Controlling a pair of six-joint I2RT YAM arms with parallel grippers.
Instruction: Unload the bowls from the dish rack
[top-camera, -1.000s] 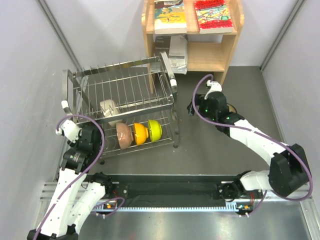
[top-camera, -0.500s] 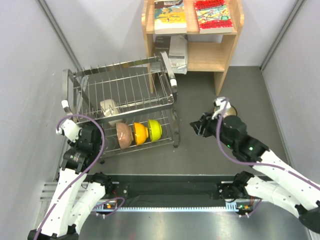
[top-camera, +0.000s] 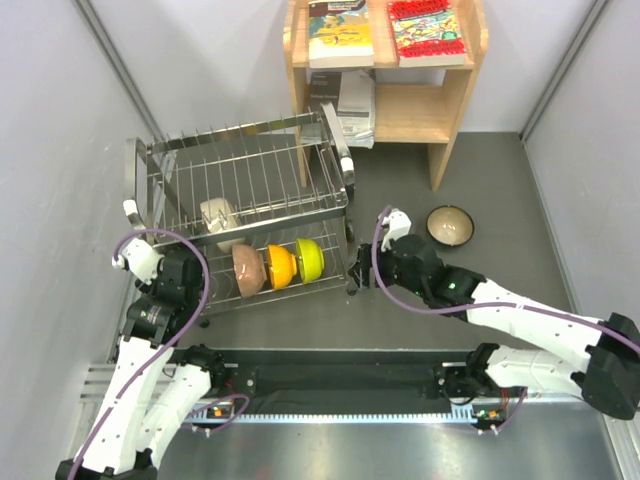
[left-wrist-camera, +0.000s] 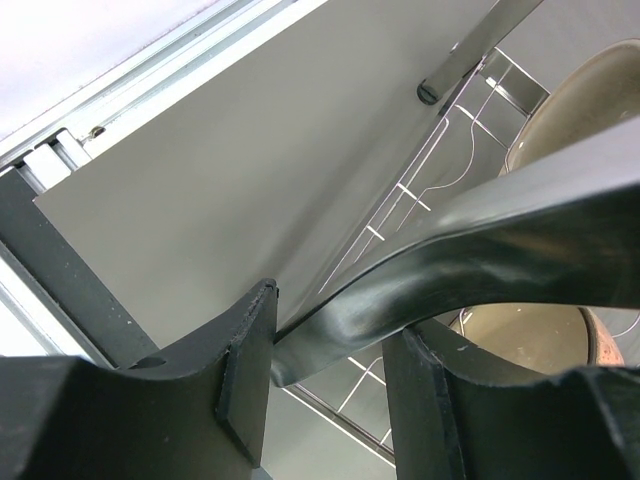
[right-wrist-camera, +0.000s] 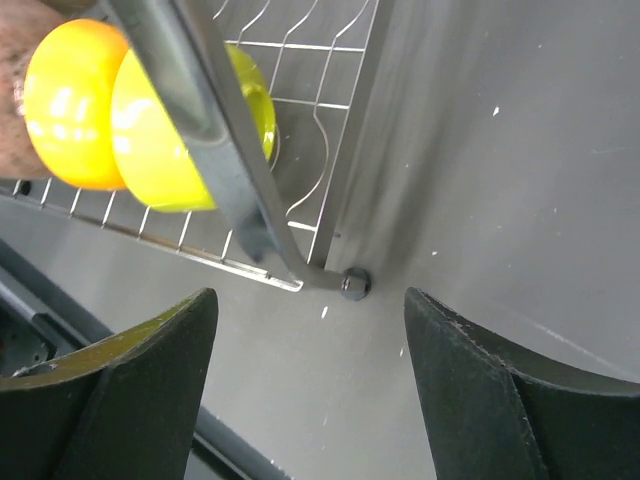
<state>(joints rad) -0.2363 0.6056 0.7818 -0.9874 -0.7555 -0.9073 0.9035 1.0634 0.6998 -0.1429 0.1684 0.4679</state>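
The steel-wire dish rack (top-camera: 250, 170) stands at the left. A cream-white bowl (top-camera: 218, 218) is on its lower tier. A pinkish-brown bowl (top-camera: 246, 270), an orange bowl (top-camera: 279, 266) and a yellow-green bowl (top-camera: 310, 260) stand on edge on the lower tier. Another bowl (top-camera: 450, 225), dark outside and pale inside, sits on the floor at the right. My left gripper (top-camera: 200, 280) (left-wrist-camera: 330, 330) is shut on a dark curved band of the rack's left end. My right gripper (top-camera: 362, 272) (right-wrist-camera: 308, 300) hangs open over the floor by the rack's right foot (right-wrist-camera: 353, 284), beside the yellow-green bowl (right-wrist-camera: 150, 140).
A wooden bookshelf (top-camera: 455, 95) with books stands at the back, right of the rack. Grey walls close in on both sides. The arms' base rail (top-camera: 350, 385) runs along the near edge.
My right arm has swung left from beside the bookshelf to the rack's lower right corner, leaving the dark-rimmed bowl uncovered on the floor. The left arm has not moved.
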